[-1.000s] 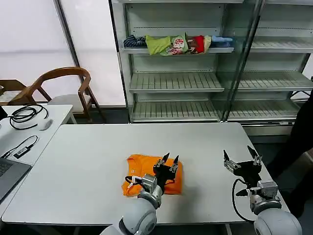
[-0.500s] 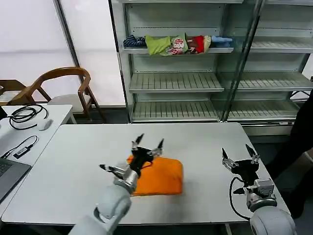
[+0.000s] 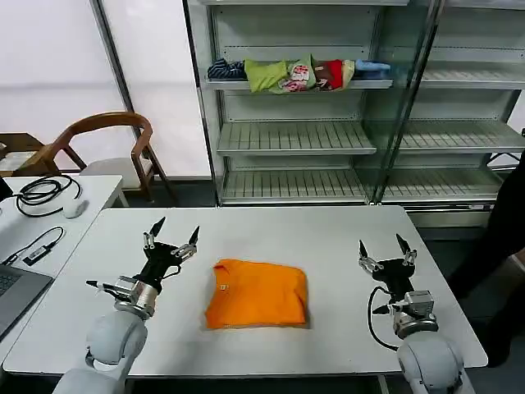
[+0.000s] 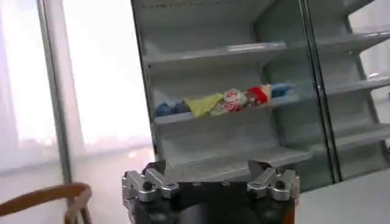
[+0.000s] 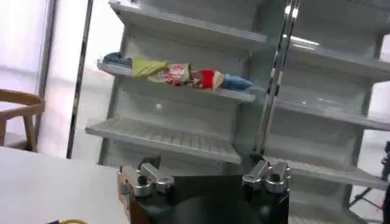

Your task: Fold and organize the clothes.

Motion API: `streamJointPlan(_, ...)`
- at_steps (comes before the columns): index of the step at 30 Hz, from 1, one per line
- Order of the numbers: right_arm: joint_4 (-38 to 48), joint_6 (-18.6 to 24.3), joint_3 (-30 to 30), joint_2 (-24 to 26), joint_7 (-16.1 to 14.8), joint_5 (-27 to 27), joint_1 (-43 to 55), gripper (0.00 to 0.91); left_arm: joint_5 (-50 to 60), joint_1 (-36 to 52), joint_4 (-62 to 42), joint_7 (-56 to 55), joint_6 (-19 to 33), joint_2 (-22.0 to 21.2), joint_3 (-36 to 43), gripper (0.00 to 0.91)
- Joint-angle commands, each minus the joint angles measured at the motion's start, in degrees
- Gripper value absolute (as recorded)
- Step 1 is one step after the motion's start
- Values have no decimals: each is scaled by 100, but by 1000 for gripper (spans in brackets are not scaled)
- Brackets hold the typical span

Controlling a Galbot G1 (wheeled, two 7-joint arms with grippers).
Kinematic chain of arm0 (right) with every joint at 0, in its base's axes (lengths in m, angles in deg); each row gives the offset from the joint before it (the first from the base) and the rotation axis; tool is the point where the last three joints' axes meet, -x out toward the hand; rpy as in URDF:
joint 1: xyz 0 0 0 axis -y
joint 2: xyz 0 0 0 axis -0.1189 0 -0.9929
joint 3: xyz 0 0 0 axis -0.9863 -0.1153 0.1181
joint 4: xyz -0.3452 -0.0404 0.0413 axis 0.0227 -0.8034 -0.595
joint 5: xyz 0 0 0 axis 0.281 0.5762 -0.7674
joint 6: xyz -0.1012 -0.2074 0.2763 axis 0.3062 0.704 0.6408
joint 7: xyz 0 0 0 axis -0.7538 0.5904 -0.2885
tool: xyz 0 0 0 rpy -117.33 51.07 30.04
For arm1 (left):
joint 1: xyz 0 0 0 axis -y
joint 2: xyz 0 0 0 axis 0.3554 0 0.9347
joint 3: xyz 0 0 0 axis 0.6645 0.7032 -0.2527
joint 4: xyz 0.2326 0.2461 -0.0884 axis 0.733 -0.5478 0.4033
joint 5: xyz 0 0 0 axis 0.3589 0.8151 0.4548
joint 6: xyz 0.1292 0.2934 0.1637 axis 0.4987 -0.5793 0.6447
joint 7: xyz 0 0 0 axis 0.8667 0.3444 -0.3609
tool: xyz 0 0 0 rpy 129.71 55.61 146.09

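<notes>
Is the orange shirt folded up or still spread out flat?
Folded. The orange T-shirt lies as a compact rectangle on the table, no sleeves sticking out, and both grippers are off it.

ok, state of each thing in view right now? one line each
orange T-shirt: folded into a compact rectangle, lying flat on the table, nothing touching it
left gripper: open, empty, raised above the table to the shirt's left
right gripper: open, empty, raised above the table to the shirt's right
heap of garments: bunched up unfolded on the upper shelf
wooden chair: upright, unoccupied, behind the table
</notes>
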Motion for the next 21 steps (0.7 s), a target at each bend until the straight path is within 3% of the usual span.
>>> streamJointPlan(1,839,458,-210,-105,-145,483,545,907,185,-240,-141,362,352,160,-663,907)
streamJointPlan(8,1136,588,-379,-205,-107,287,815,907,364,-209,-142,353,380,88,-591,907)
streamJointPlan(21,1318,430,-621,-221,-58,213,1207,907,622,-128,-270,240,425,50,-546,907)
